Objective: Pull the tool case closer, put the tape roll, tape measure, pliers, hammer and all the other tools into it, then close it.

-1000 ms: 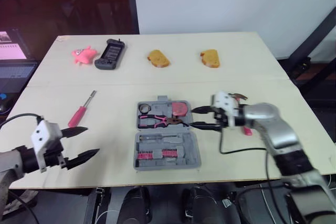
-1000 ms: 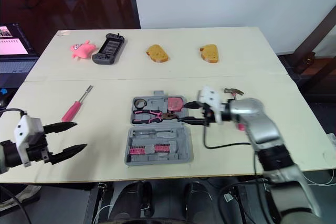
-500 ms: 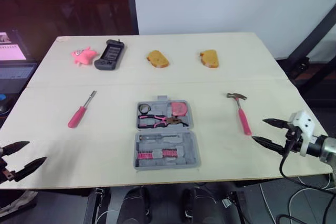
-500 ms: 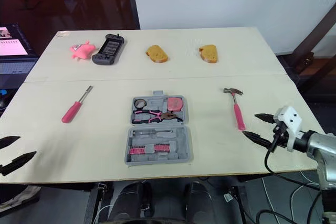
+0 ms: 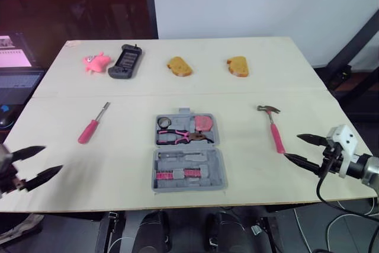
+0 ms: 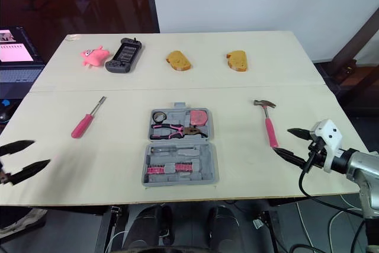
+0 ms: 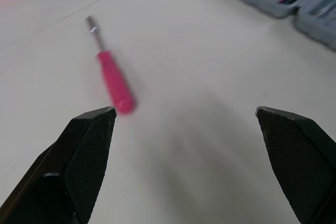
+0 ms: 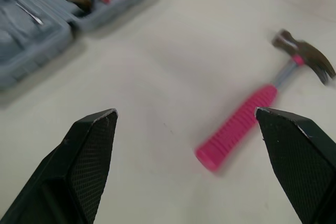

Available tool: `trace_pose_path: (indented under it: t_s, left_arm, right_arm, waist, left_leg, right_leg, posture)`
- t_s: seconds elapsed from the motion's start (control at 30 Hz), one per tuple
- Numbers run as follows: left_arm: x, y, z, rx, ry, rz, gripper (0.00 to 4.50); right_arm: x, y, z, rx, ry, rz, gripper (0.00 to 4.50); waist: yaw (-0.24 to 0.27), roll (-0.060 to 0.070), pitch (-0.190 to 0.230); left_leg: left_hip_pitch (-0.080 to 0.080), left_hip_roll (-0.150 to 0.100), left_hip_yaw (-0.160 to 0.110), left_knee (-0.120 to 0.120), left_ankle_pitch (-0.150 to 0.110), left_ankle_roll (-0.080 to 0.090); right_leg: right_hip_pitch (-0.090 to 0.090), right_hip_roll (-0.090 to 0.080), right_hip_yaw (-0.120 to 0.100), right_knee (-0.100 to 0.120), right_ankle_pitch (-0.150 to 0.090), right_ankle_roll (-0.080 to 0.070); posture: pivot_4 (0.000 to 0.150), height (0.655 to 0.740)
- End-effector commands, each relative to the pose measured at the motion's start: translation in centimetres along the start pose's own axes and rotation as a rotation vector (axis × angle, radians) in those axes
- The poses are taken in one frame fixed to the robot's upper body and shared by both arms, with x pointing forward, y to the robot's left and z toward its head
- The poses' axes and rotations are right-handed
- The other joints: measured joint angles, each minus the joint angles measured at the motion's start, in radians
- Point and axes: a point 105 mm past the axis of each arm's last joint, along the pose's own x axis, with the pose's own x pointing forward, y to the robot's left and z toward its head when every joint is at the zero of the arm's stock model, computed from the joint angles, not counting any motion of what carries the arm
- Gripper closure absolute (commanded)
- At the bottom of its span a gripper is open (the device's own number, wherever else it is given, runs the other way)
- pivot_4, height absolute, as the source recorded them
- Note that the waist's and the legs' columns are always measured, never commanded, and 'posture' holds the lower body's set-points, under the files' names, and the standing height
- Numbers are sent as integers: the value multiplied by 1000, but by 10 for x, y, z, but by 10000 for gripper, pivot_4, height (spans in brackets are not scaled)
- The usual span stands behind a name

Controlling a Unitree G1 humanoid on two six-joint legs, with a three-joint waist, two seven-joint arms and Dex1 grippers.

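Head cam first: the tool case (image 5: 188, 152) lies open in the middle of the table (image 5: 249, 87). The tape roll (image 5: 163, 123), pliers (image 5: 180, 137) and tape measure (image 5: 204, 122) already sit in its far half. The hammer (image 5: 273, 128) lies flat on the table off to the case's right, and the screwdriver (image 5: 90, 125) lies well off to its left, so both are outside it. The right gripper (image 5: 291, 146) hovers right of the case, near the handle end of the hammer, with its fingers spread wide and holding nothing. The left gripper (image 5: 53, 158) hangs far left of the case, nearer the robot than the screwdriver, and it's spread and empty too. Compared with half a second back, the left gripper has come up and in toward the case a bit, while the right one sits pretty much where it was. Left wrist cam adds the line-up: the screwdriver lies ahead of the open jaws, closer to one finger than the other and untouched, with a corner of the case beyond. Right wrist cam, same deal: the hammer's handle end lies ahead between the two spread fingers, nearer one of them and not touching. The tape-measure end of the case sits off toward the other finger.
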Motion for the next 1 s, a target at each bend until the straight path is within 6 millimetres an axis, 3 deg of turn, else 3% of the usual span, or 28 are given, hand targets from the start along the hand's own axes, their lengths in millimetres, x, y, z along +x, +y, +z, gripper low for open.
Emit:
trace_pose_path:
  t_s: [0.03,0.17,0.3,0.47,0.7,0.87,0.93,1.0]
  left_arm:
    - [26,-8,35,48,-51,-104,0]
    - [67,-33,66,54,-73,-262,0]
    - [89,-51,83,89,-91,-327,0]
    - [106,-61,104,105,-132,-373,0]
    - [120,-77,120,137,-159,-469,0]
    - [126,-102,146,142,-194,-587,0]
    - [125,-106,150,132,-199,-599,0]
    - [123,-110,149,130,-188,-605,0]
  right_arm:
    - [1,14,31,-21,-65,-9,674]
    - [13,44,50,94,-98,14,674]
    - [20,71,61,139,-113,23,674]
    - [23,86,75,148,-136,11,674]
    - [20,76,59,169,-26,-116,674]
    - [24,45,40,194,31,-301,674]
    - [27,33,37,187,50,-353,674]
    - [31,17,21,201,159,-420,674]
  waist:
    - [1,0,0]
    - [-2,0,0]
    - [-5,0,0]
    - [-3,-1,0]
    - [2,-1,0]
    - [16,-2,0]
    - [12,-2,-1]
    - [11,-2,-1]
  left_leg:
    - [0,0,0,0,0,0]
    - [0,0,0,0,0,0]
    - [0,0,0,0,0,0]
    - [0,-1,0,0,0,0]
    - [-1,-1,0,1,0,0]
    - [-1,-1,-1,2,1,0]
    - [-1,-1,0,2,1,0]
    - [0,-1,0,2,1,0]
  right_leg:
    - [0,0,0,0,0,0]
    - [0,1,0,0,0,0]
    - [0,2,0,1,0,0]
    - [0,3,1,1,0,0]
    - [1,2,1,1,0,1]
    - [1,3,1,1,0,1]
    - [1,3,1,1,0,1]
    - [1,3,2,1,0,1]
  posture:
    - [1500,7188]
    - [1500,7188]
    - [1500,7188]
    - [1500,7188]
    - [1500,7188]
    - [1500,7188]
    - [1500,7188]
    - [1500,7188]
